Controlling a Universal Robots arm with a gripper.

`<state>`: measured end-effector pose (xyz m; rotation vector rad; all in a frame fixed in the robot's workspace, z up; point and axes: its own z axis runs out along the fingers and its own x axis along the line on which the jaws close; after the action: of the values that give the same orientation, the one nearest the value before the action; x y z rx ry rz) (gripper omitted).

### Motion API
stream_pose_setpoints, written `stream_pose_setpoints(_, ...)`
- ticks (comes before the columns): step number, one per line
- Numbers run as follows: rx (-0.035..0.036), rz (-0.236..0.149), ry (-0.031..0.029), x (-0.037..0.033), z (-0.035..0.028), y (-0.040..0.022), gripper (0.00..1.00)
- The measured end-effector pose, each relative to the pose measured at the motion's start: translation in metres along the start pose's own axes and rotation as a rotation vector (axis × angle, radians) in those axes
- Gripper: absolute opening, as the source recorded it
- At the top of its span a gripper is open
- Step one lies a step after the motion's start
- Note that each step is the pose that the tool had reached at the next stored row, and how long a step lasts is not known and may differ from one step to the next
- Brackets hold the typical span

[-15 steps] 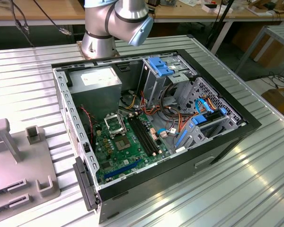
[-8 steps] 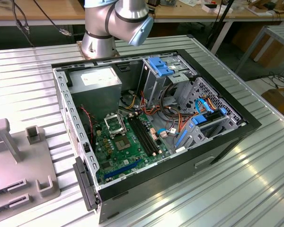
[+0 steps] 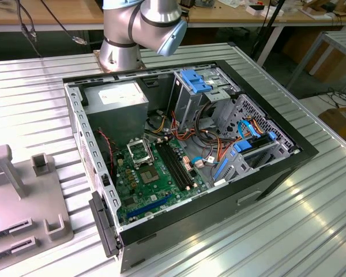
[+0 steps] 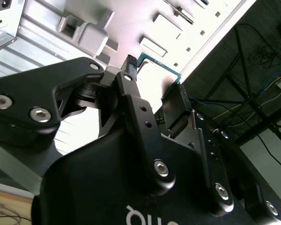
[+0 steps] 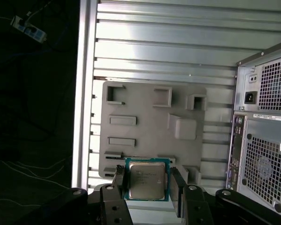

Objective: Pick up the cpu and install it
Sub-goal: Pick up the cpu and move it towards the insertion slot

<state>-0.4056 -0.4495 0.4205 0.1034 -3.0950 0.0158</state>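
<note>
The cpu [image 5: 146, 180] is a small square chip with a silver-grey metal top and a green rim. My gripper [image 5: 149, 174] is shut on it, one black finger [image 5: 120, 183] against each of two opposite edges. I hold it in the air above the grey parts tray [image 5: 145, 117]. In the second wrist view the cpu [image 4: 155, 70] shows edge-on between the fingertips of the gripper [image 4: 154, 80]. In the exterior view, the open black socket [image 3: 139, 151] with its metal frame lies on the green motherboard inside the computer case [image 3: 277, 167].
The grey tray [image 3: 11, 196] lies at the exterior view's left, on the ribbed metal table beside the case. The case's rear panel [image 5: 262, 140] stands beside the tray. Inside the case are a grey power-supply box [image 3: 116, 104], long black memory slots [image 3: 176, 164], cables and blue drive brackets. The arm's base [image 3: 141, 26] stands behind the case.
</note>
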Motion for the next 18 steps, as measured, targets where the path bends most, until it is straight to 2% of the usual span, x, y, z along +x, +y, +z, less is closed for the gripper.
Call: stream_pose_setpoints(18, 0.0, 0.0, -0.0001, -0.0177, -0.0007, -0.0012, 0.47)
